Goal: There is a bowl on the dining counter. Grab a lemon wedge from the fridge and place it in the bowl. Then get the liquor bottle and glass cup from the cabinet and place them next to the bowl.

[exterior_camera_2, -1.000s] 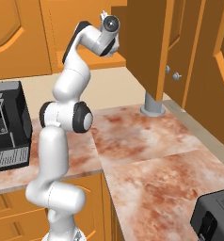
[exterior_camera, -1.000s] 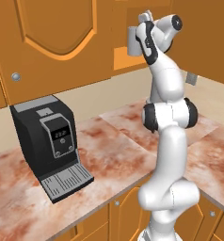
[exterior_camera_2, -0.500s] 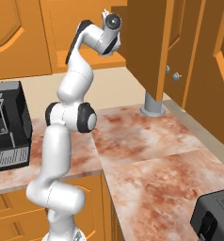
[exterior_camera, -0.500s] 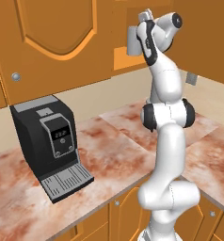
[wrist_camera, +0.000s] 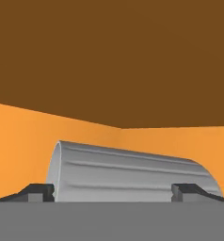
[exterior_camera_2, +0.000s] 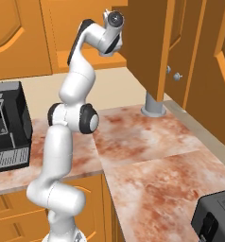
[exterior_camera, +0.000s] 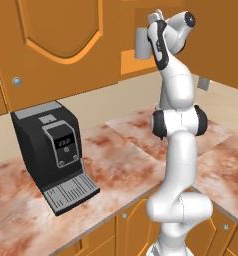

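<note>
I hold my claw (wrist_camera: 113, 190) wide open in front of the glass cup (wrist_camera: 132, 174) inside the cabinet (exterior_camera_2: 154, 42), with the cup not between its fingers.

A black coffee machine (exterior_camera: 53, 155) stands on the marbled L-shaped counter (exterior_camera_2: 152, 160) against the wall, and a dark appliance (exterior_camera_2: 217, 218) sits at the counter's near right corner.

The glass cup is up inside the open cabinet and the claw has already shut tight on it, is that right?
Not quite. The glass cup is up inside the open cabinet, but the claw is open: in the hand view its fingertips stand wide apart in front of the cup, not shut on it.
</note>
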Robot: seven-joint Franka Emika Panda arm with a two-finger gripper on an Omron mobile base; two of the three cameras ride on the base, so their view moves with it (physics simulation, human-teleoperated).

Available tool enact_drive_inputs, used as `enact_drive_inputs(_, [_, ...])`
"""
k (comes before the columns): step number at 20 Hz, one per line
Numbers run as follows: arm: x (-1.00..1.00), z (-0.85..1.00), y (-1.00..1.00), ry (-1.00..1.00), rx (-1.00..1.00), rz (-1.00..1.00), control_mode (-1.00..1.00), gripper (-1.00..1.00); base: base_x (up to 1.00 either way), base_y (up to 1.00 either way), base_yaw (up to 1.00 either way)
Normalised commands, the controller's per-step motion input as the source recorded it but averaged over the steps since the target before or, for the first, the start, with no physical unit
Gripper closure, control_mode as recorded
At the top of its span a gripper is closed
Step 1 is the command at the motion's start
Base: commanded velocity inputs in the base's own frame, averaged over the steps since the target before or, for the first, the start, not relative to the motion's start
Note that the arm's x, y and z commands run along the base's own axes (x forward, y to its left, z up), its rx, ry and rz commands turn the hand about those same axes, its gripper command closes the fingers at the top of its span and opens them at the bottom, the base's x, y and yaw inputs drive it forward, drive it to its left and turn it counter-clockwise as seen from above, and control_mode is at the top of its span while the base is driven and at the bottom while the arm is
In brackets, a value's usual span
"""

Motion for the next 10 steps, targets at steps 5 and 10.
enact_drive_inputs(5, [-0.01, -0.25, 0.0, 0.04, 0.0, 0.0, -1.0, -1.0, 0.0, 0.0, 0.0])
enact_drive_inputs(10, [-0.01, -0.18, 0.0, 0.03, 0.0, 0.01, -1.0, -1.0, 0.0, 0.0, 0.0])
